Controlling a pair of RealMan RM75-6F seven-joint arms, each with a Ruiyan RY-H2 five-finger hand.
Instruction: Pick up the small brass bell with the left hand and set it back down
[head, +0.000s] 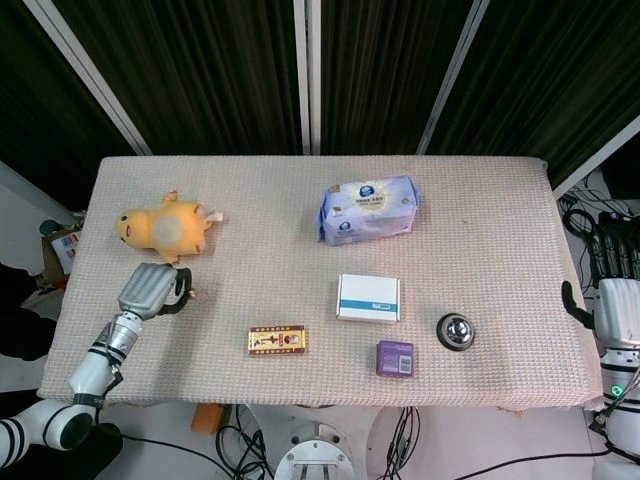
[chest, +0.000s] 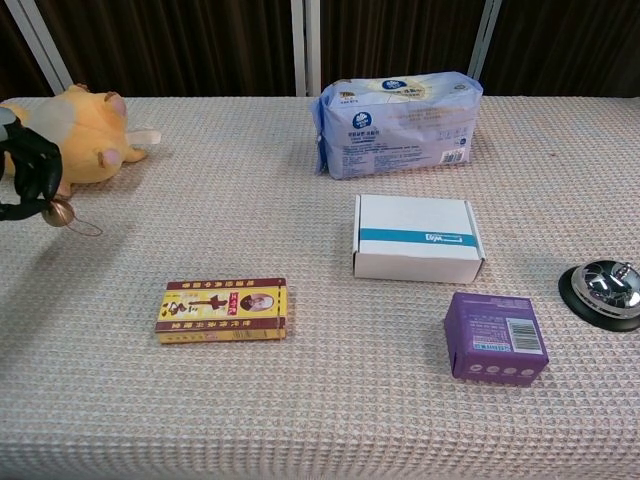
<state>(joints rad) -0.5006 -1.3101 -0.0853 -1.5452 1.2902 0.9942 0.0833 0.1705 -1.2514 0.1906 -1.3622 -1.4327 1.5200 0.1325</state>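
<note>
Left hand (chest: 28, 172) low over the table (chest: 330, 400), fingers pinching the bell (chest: 61, 212) beside the plush toy (chest: 85, 138). Right hand (head: 613, 262) off the table's edge, fingers spread, holding nothing.

You are looking at a worktop (head: 500, 200) where the plush toy (head: 165, 226) is lying far left, the tissue pack (head: 367, 209) sitting behind the white box (head: 368, 298), the flat card box (head: 277, 341) lying left of the small carton (head: 395, 357), and the call bell (head: 455, 331) sitting right of both.
</note>
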